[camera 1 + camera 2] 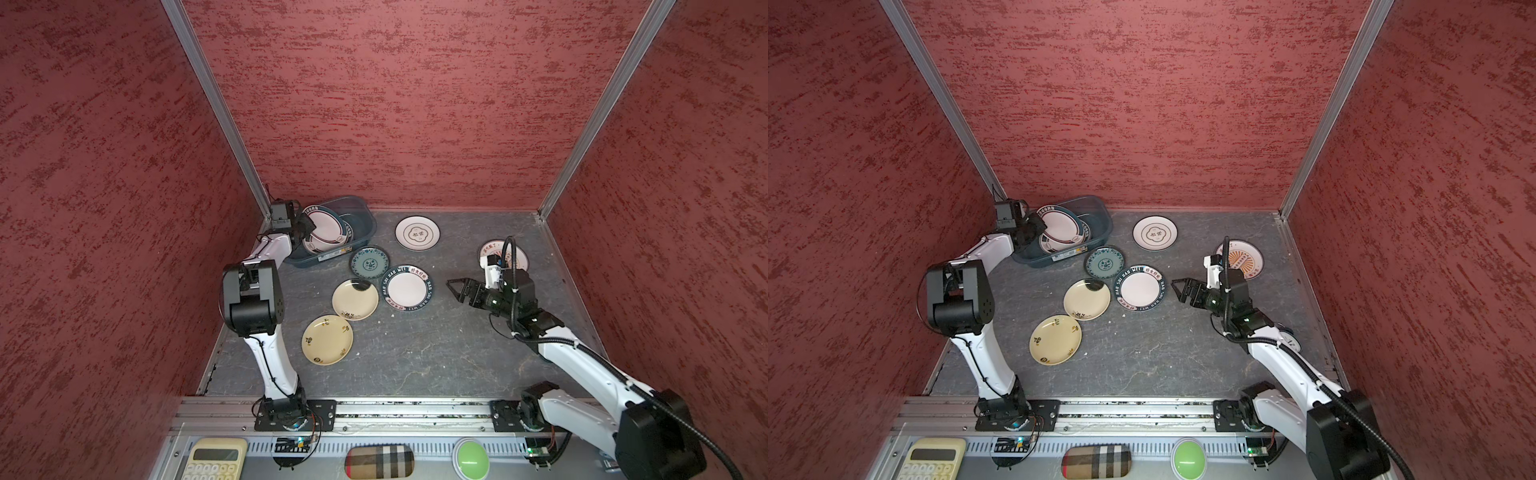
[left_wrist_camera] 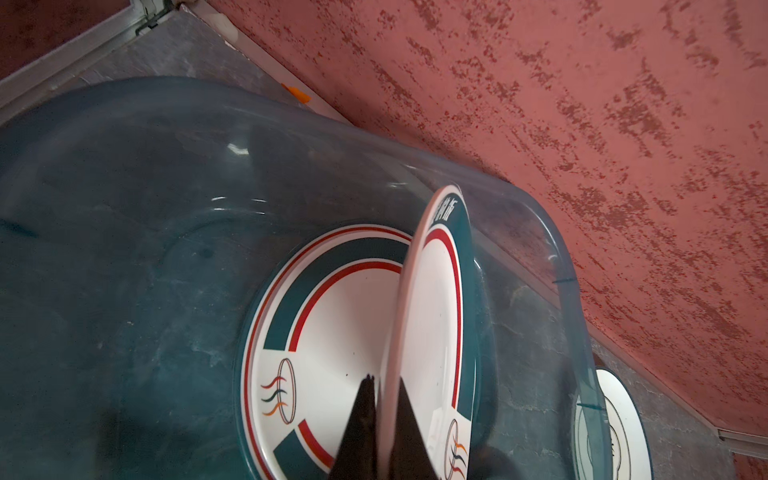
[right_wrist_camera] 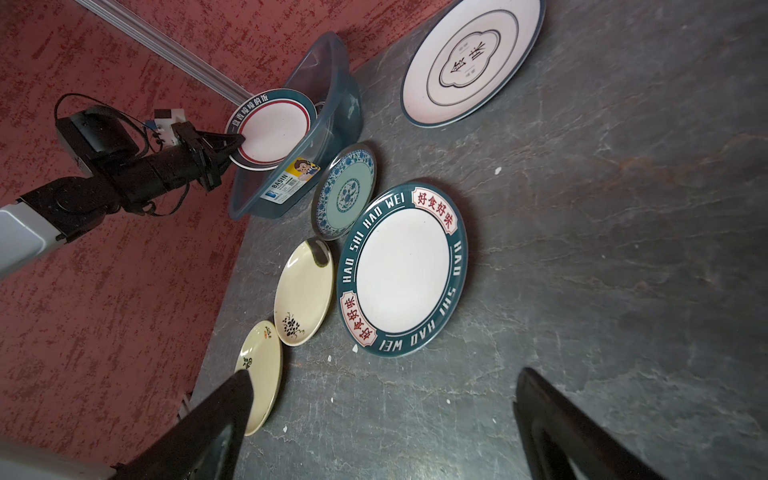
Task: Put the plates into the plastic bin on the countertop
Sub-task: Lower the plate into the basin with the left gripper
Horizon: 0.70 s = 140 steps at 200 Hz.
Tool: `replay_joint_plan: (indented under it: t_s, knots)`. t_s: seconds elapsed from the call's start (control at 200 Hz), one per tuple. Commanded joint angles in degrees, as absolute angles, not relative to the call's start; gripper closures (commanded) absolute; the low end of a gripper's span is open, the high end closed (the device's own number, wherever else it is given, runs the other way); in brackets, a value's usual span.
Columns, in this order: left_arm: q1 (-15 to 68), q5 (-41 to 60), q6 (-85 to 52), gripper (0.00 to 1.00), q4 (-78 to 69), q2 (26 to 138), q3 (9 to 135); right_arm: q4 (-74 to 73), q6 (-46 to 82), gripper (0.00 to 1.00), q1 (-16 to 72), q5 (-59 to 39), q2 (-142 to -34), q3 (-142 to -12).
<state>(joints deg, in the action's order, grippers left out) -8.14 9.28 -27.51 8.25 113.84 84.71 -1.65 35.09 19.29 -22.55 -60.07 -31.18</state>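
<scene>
Red textured walls [image 1: 395, 104] left, far, right; alu posts [image 1: 215, 104] at far corners; near ledge [image 1: 432, 467] w/ calculator [image 1: 214, 461], plaid case [image 1: 379, 461], green button [image 1: 470, 459].

White arm links [image 1: 272, 361], black joint housings [image 1: 253, 299], black ribbed cable [image 1: 515, 282], dark pointed jaws

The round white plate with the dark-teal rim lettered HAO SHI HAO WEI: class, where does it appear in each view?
A top view: the HAO SHI HAO WEI plate sits just below the picture's middle.
A top view: likewise.
Left wrist: not in it.
Right wrist: middle of the picture.
Shared landmark: the small round teal floral-patterned plate beside it.
</scene>
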Motion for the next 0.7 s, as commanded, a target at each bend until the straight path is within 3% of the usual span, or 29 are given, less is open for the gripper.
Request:
replay_joint_plan:
  t_s: [0.0,0.356,0.696]
  knots:
    - [-8.5,11.0,-26.6,1.0,9.6,115.4,88.0,-0.8,35.0,0.01,19.7,-20.8,-59.5,-30.2]
    - [-9.0,11.0,-26.0,1.0,16.7,120.6,93.8,-0.6,34.7,0.01,19.6,-20.1,-60.8,-30.0]
    - [-9.0,11.3,-25.6,0.85,19.2,123.1,96.2,-0.4,35.1,0.01,19.6,-19.1,-61.1,-29.8]
